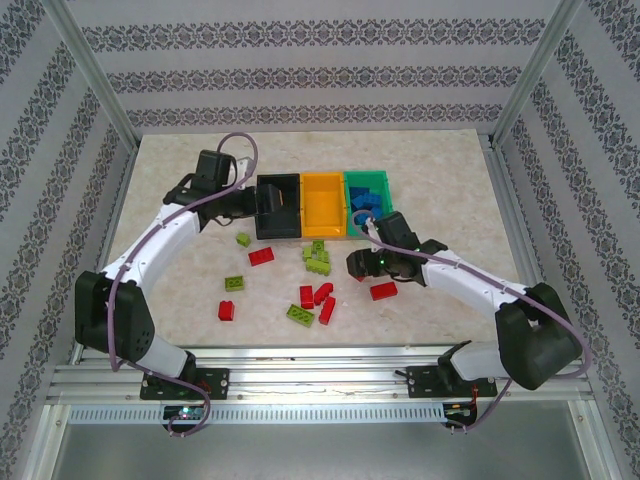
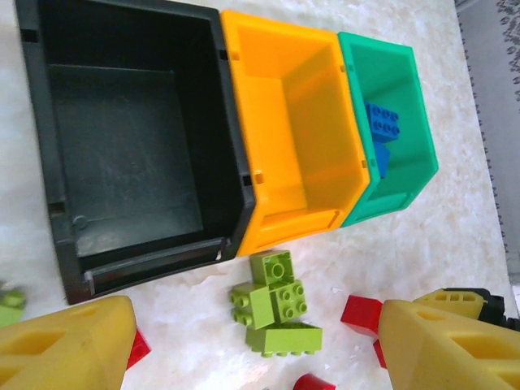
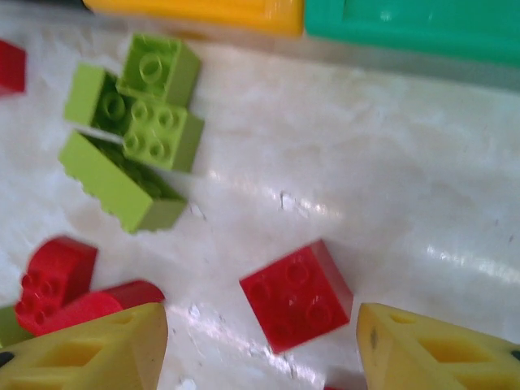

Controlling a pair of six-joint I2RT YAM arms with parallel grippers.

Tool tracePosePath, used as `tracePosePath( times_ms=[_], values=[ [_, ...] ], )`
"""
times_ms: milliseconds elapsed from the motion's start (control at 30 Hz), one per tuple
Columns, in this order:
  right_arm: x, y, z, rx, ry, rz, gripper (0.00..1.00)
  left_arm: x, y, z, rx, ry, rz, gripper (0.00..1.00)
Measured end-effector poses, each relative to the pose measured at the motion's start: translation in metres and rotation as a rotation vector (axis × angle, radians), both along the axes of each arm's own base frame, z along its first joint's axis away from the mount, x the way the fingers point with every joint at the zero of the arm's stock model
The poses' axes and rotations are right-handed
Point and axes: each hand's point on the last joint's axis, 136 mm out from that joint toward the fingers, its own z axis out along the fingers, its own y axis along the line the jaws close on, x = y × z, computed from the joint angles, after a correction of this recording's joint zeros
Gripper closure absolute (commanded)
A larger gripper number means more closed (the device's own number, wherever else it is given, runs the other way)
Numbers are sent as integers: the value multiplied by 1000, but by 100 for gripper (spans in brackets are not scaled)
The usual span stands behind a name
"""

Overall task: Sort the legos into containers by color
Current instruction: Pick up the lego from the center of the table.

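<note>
Top external view: three bins are set side by side, touching, near the middle of the table (image 1: 450, 180), somewhat toward its far edge, with the black bin (image 1: 288, 228) on the left, the orange bin (image 1: 323, 205) in the middle and the green bin (image 1: 365, 177) on the right. Blue bricks (image 1: 365, 205) are piled in the green bin. Loose bricks are scattered between the bins and the near edge. A lime cluster (image 1: 318, 257) lies just before the orange bin, single lime bricks (image 1: 235, 283) lie toward the left, and red bricks (image 1: 327, 311) are spread among them. The left gripper (image 1: 264, 205) is held at the black bin's left wall. In the left wrist view its fingers (image 2: 65, 345) are spread wide with nothing gripped, and the bins' near ends and the lime cluster are seen beyond them. The right gripper (image 1: 358, 265) is held low over the table, before the green bin. In the right wrist view its fingers (image 3: 439, 349) are likewise spread, and a red brick (image 3: 296, 296) lies studs up on the table between them. Neither finger touches it.
</note>
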Motion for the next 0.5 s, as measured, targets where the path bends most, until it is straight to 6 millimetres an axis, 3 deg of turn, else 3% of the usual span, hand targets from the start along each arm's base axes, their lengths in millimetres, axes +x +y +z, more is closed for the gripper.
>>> tracePosePath(
  times_ms=[233, 367, 500],
  values=[
    [-10, -9, -31, -112, 86, 13, 36, 0, 6, -8, -16, 50, -33, 21],
    [-9, -3, -37, -137, 102, 31, 37, -3, 8, -16, -28, 95, -42, 21],
    [-2, 7, -42, -154, 102, 49, 41, 2, 5, -6, -30, 97, -76, 21]
  ],
)
